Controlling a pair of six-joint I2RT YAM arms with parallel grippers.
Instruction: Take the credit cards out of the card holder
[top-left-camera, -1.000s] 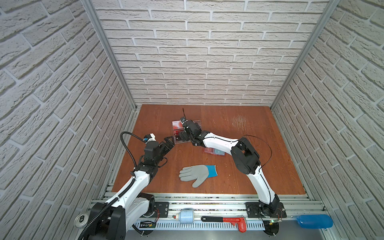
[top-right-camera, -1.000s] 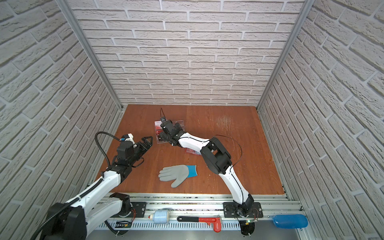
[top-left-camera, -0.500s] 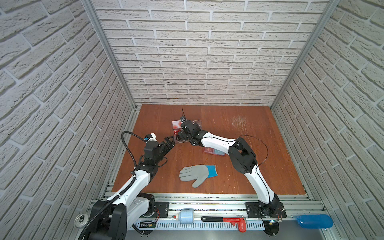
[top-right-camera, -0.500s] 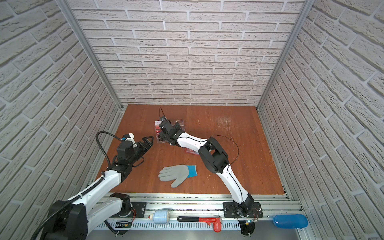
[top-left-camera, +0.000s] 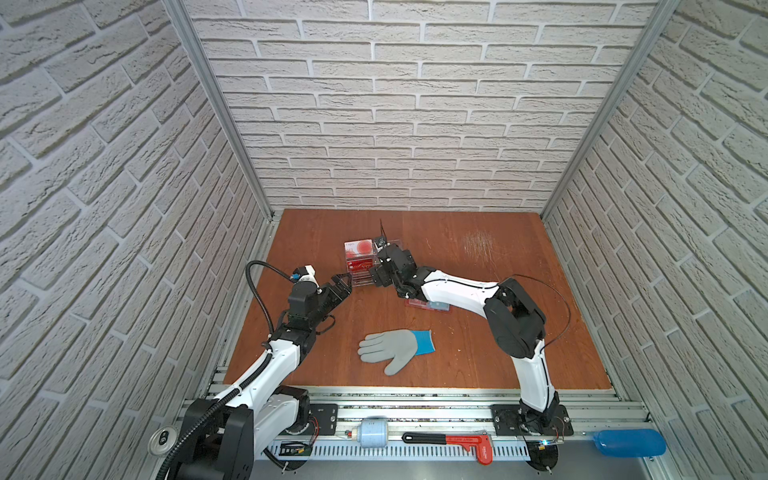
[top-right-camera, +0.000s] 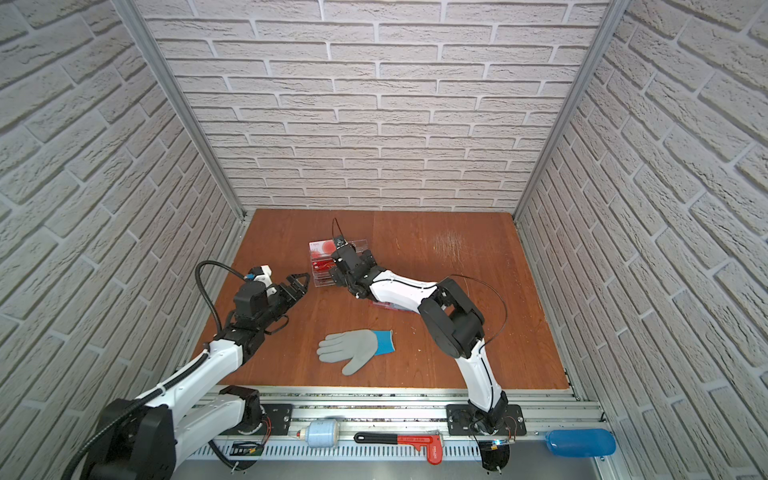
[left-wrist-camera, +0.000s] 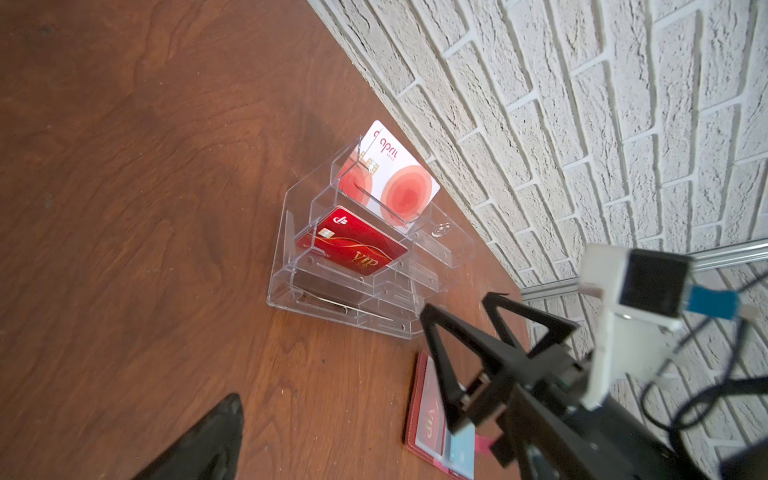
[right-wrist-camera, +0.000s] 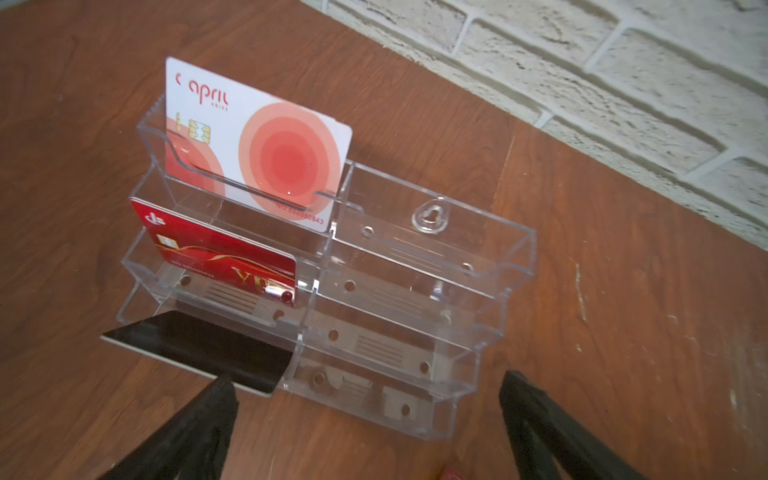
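- Top views both show the desk with the right arm stretched across its middle. The forearm hangs over the card holder, so a low sweep could drag the booklet.
- The grey work glove lies at 6 o'clock of the desk's middle, well apart from everything else.
- The clear acrylic tiered stand sits at 10 o'clock of the middle and carries three other cards. Its red VIP card looks much like the one wanted, so a wrong pick seems the likeliest slip.
- The right tool faces that stand, fingers apart and empty. The left tool, at the stand's 8 o'clock, is likewise spread and empty.
- The card holder lies open and flat near the desk's middle, sleeves up, long axis roughly 9 to 3 o'clock.
- The credit cards, a red VIP one and a light blue one, sit side by side in its sleeves. Unpinned, the holder would probably lift with a card.
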